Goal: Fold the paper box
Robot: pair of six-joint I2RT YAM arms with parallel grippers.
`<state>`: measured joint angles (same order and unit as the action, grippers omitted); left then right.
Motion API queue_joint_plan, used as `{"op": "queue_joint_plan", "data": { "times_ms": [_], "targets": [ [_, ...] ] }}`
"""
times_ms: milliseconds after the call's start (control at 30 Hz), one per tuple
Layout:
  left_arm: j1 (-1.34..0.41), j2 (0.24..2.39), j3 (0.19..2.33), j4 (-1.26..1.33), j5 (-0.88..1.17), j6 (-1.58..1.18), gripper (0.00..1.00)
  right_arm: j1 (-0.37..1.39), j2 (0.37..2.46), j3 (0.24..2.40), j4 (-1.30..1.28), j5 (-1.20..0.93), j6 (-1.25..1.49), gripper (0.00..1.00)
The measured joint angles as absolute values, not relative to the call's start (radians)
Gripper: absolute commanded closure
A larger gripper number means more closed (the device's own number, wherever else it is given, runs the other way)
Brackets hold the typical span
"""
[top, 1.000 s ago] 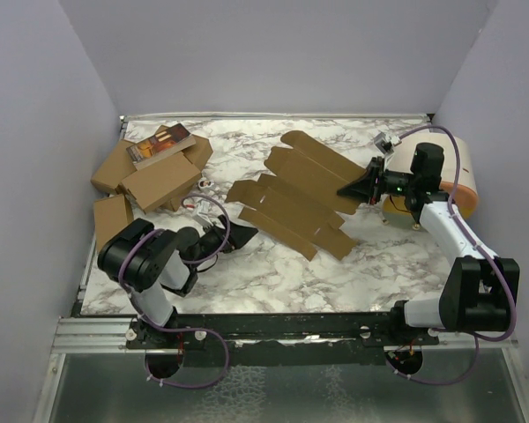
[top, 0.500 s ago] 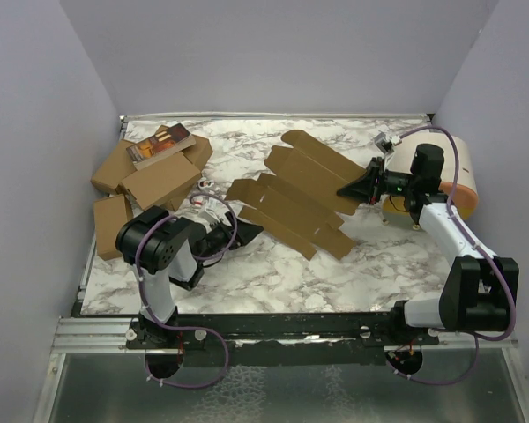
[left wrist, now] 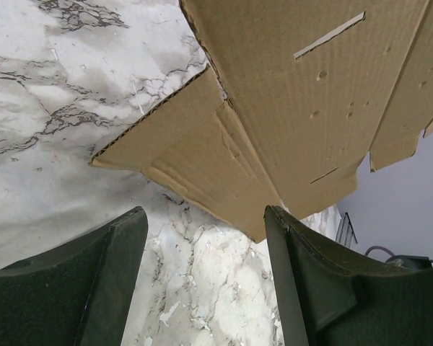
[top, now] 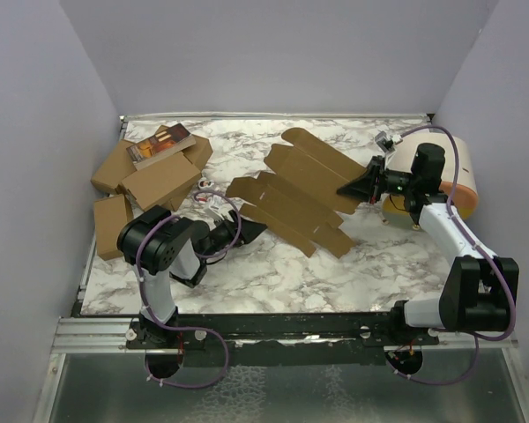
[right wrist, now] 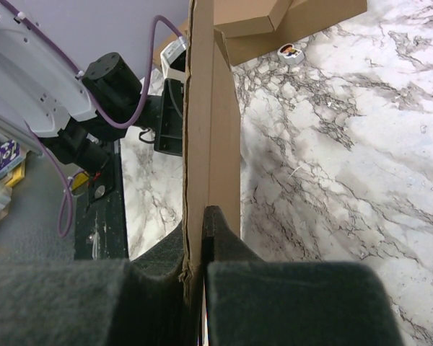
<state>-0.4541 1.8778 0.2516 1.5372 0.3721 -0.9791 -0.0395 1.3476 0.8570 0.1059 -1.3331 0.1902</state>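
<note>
From above, the paper box (top: 295, 198), a flat die-cut sheet of plain brown corrugated card with flaps and slots, is seen held at a slant above the grey-veined marble table (top: 370, 256). Its far right edge is pinched by the right gripper (top: 346, 190), and the left gripper (top: 256, 227) is held near its left flap. From the left wrist, the dark matte fingers (left wrist: 108, 281) are seen parted around bare marble, with the creased flap (left wrist: 202, 151) just ahead. From the right wrist, the sheet's fluted edge (right wrist: 209, 108) is clamped between closed pads (right wrist: 231, 252). No writing can be read.
</note>
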Motion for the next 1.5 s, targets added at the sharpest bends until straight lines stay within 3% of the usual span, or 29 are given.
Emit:
{"op": "queue_joint_plan", "data": {
  "times_ms": [633,867,1033,1267,1500],
  "targets": [
    [-0.476,1.845,0.289,1.536,0.343,-0.934,0.28,-0.046,1.314,0.845,0.149,-1.357,0.253,0.99],
    [-0.455,1.61,0.184,1.537,0.366,-0.848,0.26,-0.048,1.295,0.997,-0.019,-1.36,0.142,0.99],
    [-0.3,1.464,0.117,1.539,0.447,-0.878,0.28,-0.048,1.291,1.179,-0.233,-1.359,-0.009,0.99],
    [-0.132,1.445,0.11,1.539,0.526,-1.007,0.51,-0.048,1.27,1.367,-0.442,-1.359,-0.143,0.99],
    [-0.062,1.522,0.247,1.537,0.565,-1.133,0.48,-0.048,1.262,1.431,-0.54,-1.392,-0.181,0.99]
  ]
}}
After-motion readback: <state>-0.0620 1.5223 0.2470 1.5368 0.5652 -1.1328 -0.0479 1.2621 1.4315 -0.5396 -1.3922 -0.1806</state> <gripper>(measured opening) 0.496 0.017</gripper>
